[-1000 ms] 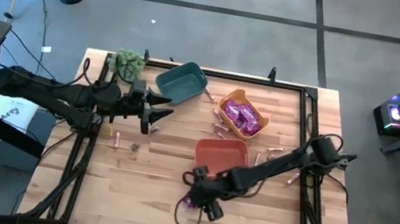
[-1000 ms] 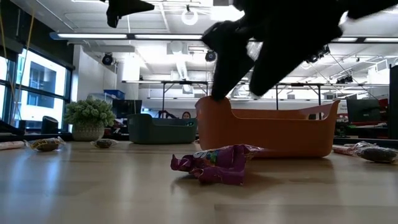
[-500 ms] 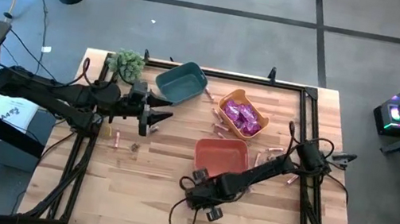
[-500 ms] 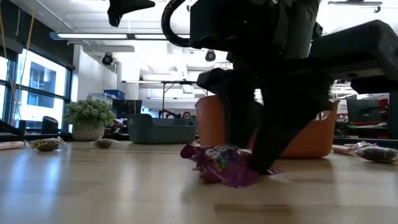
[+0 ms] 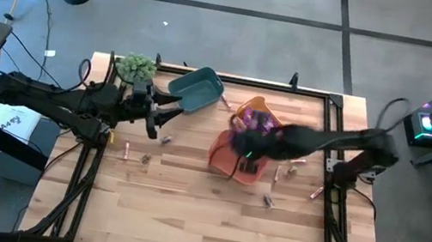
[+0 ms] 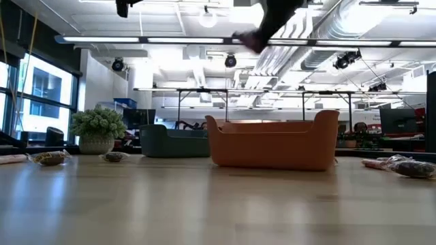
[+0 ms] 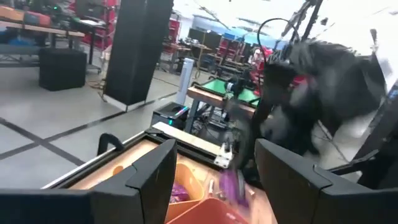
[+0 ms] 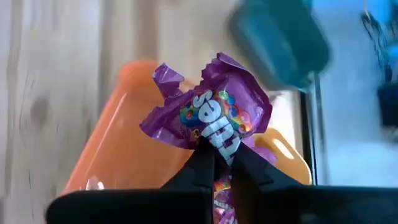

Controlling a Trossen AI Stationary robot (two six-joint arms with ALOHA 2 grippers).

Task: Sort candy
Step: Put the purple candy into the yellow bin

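The candy in hand is a crumpled shiny purple packet (image 8: 208, 115), and my right gripper (image 8: 219, 154) is shut on it high above the orange bin (image 5: 226, 156). The low view shows that gripper near the top edge of the picture (image 6: 257, 35). Beside the orange bin stand the yellow bin (image 5: 255, 107), which has purple packets inside, and the teal bin (image 5: 195, 88). Loose candy lies flat on the wood (image 5: 145, 158) (image 5: 268, 201) (image 5: 315, 192). My left gripper (image 5: 166, 117) hangs open beside the teal bin, with nothing between its fingers. My right gripper pinches one crumpled end of the purple packet (image 8: 216, 142) between its two fingers. The rest of the packet stands out beyond the fingertips. It is lifted clear of the table, above the orange bin.
A green plant ball (image 5: 138, 66) sits at the far left corner. Small candies lie near the left side (image 6: 49, 158) and slim pink ones to the right of the orange bin (image 5: 294, 166). Black frame rails run along the table's edges (image 5: 328, 208).
My right gripper has come down on the purple packet near the table's near edge and shut on it. It has then lifted the packet clear and swung up toward the far edge, over the orange bin. The orange bin has shifted and turned a little.
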